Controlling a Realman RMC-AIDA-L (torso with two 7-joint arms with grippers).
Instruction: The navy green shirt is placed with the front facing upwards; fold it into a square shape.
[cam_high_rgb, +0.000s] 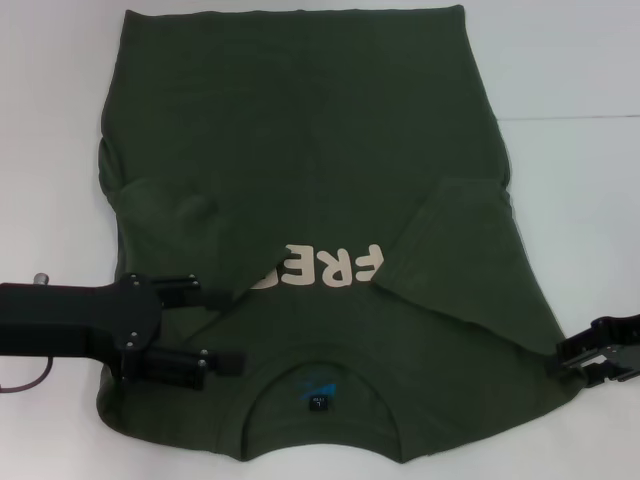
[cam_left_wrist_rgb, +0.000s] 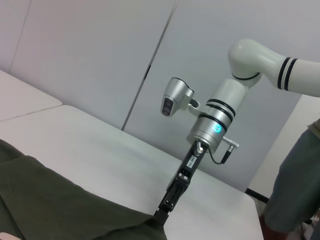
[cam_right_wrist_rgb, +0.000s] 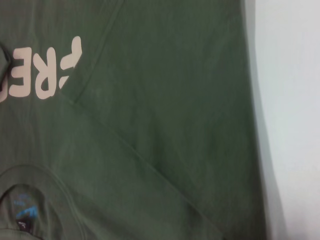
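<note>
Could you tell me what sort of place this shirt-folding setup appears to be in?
Probably a robotics lab or test room: a plain white table, bare pale wall panels, and the navy green shirt laid flat between the left gripper and right gripper.

Chest lettering (cam_high_rgb: 330, 265) partly under folded sleeves

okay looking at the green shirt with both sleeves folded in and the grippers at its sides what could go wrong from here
1. The left gripper lies open over the navy green shirt by the collar; pulling away could drag the folded left sleeve open.
2. The right gripper sits at the shirt's edge; a shallow grasp may slip.
3. Uneven lifting could skew the fold, since the right sleeve already lies at a slant.
</note>
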